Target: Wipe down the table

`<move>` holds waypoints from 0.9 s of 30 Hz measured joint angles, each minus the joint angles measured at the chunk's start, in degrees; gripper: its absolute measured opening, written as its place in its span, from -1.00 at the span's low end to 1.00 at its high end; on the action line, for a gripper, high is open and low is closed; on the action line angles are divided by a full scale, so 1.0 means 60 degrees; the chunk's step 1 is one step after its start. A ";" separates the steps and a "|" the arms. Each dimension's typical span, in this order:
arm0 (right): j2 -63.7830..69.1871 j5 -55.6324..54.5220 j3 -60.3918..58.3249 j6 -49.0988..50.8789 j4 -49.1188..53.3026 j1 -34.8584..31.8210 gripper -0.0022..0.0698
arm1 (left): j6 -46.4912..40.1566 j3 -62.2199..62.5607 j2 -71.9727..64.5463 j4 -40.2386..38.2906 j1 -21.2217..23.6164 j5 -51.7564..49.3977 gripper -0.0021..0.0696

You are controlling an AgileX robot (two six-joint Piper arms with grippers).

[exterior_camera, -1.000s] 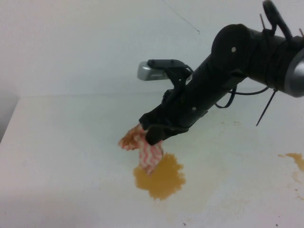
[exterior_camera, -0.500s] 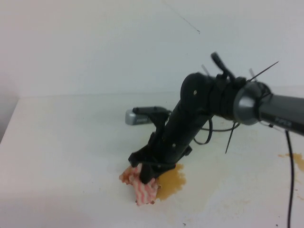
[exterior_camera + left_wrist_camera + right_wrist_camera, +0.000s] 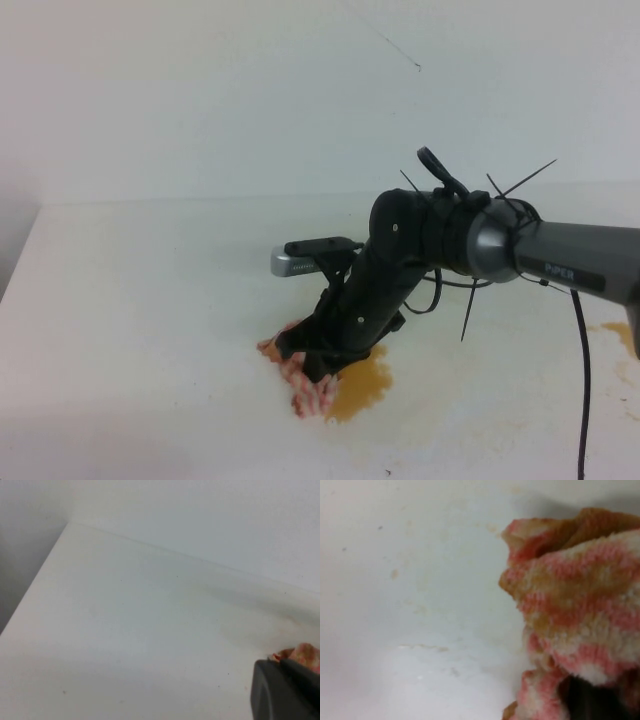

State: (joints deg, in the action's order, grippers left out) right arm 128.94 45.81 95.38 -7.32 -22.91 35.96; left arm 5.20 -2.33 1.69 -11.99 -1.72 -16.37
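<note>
**A:** High view: right gripper clamped tight on the striped cloth, pressing it to the table near its front edge.

**B:** And the brown spill?

**A:** Touching the cloth, on the side towards the right edge. I'd wipe that way. The left gripper is out of sight.

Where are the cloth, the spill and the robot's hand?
cloth (image 3: pixel 310 396): high view, lower striped end.
spill (image 3: pixel 366 386): high view, bare middle.
right hand (image 3: pixel 314 368): high view, between fingertips, shut on cloth.
left hand: not in view.
</note>
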 joint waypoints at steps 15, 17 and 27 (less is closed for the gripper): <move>-0.0057 0.0875 0.0000 -0.0570 0.0493 -0.1184 -0.94 | 0.0000 0.0000 0.0000 0.0000 0.0000 0.0000 -0.94; -0.0120 0.0896 0.0000 -0.0935 0.0448 -0.1167 -0.94 | 0.0000 0.0000 0.0000 0.0000 0.0000 0.0000 -0.94; -0.1261 0.1099 0.0000 -0.2086 -0.0356 -0.0749 -0.94 | 0.0000 0.0000 0.0000 0.0000 0.0000 0.0000 -0.94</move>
State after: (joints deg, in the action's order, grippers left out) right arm 121.38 52.41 95.38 -19.84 -25.05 31.47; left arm 5.20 -2.33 1.69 -11.99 -1.72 -16.37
